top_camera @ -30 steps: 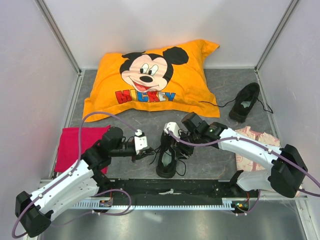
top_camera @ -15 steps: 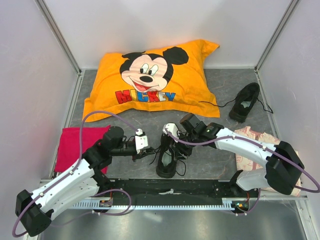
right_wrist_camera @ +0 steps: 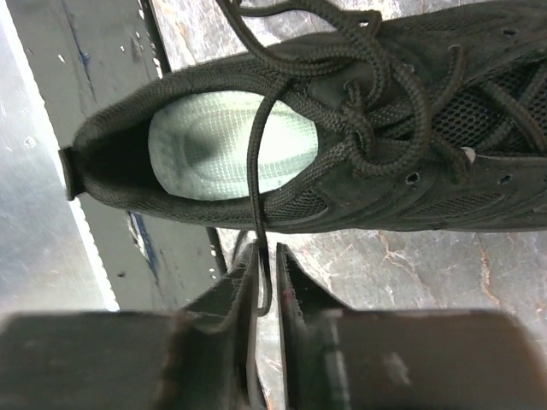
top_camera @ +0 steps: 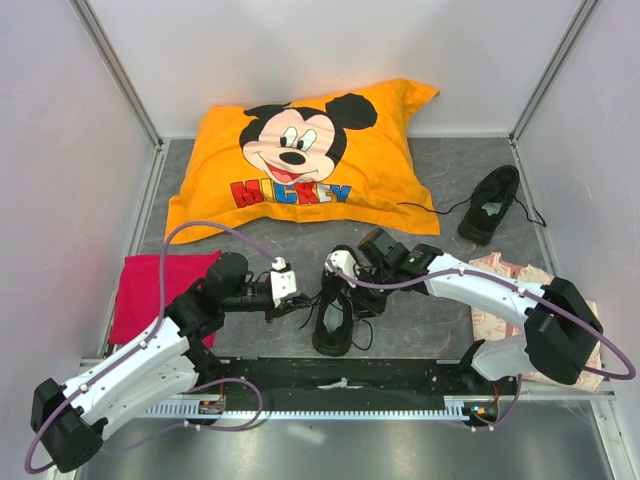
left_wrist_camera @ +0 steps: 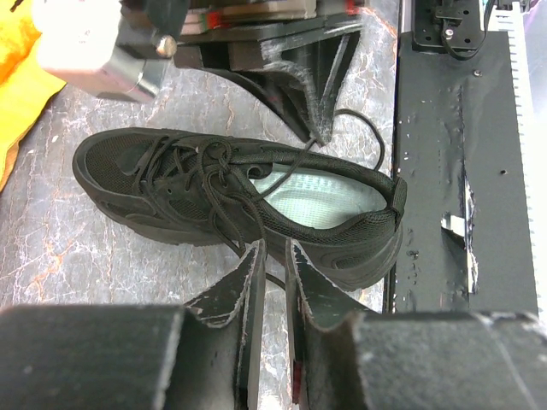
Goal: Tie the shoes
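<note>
Both laces (right_wrist_camera: 253, 179) of the near shoe (top_camera: 333, 310) are pinched narrowly by left gripper (left_wrist_camera: 275, 254) and right gripper (right_wrist_camera: 266, 258); pulls should be kept even, outward.

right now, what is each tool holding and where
Left tool and right tool each pinch one lace of the near shoe, just off its side.

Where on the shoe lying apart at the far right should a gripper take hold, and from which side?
On the collar wall of the far shoe, one finger inside over the pale insole, coming from above. The shoe stands upright with its mouth open upward, so this thin rim probably fits the jaws; the whole body looks too wide.
</note>
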